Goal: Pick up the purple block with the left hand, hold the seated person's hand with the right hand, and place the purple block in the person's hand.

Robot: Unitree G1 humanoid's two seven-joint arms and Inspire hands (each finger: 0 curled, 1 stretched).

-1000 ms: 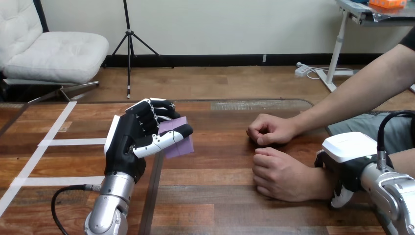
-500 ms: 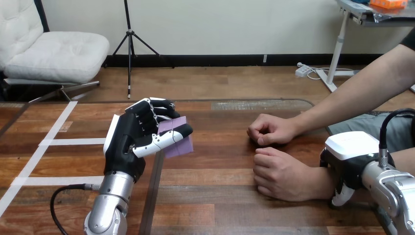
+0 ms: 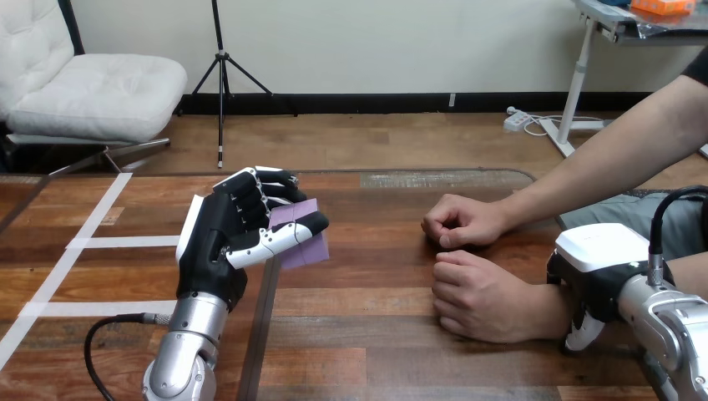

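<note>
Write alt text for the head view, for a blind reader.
The robot's left hand grips a flat purple block over the wooden table. Its right hand lies at the wrist of the person's nearer hand; the person's farther hand rests beside that.

Left hand [image 3: 219,242] black with white shell; right hand [image 3: 601,261] seemingly alike.

L hand [image 3: 219,246] hides half purple block [image 3: 311,251]; R hand [image 3: 597,288] hold on person's wrist [image 3: 547,309] unclear.

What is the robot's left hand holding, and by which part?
The purple block, pinched across its flat faces: the left hand's fingers curl behind it, and the thumb lies across its near face.
</note>
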